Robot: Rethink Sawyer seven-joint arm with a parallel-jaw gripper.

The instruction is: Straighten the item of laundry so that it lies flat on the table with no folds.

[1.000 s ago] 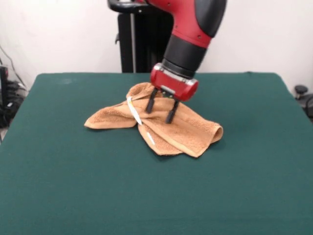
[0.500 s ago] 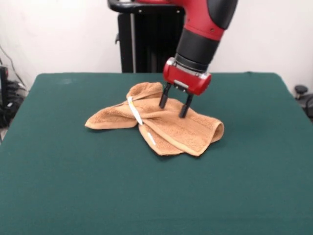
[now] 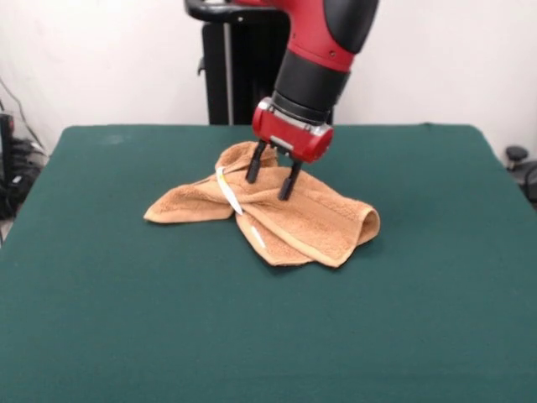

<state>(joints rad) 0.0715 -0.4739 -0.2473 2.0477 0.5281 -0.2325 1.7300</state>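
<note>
An orange-tan terry towel lies crumpled and folded over itself on the dark green table, a little behind the table's middle. A white tag runs along a fold on its left part. One flap reaches out to the left, a thicker folded part to the right, and a bunched hump sits at the back. My gripper is open, pointing down, with both black fingertips just above or touching the towel near the hump. It holds nothing.
The robot's black pedestal stands behind the table's far edge. Cables and dark gear lie off the table's left side, and a small black object sits beyond the right edge.
My gripper moved right and up over the towel, then swung back left and toward the hump at the back. It stayed open. The towel barely shifted.
</note>
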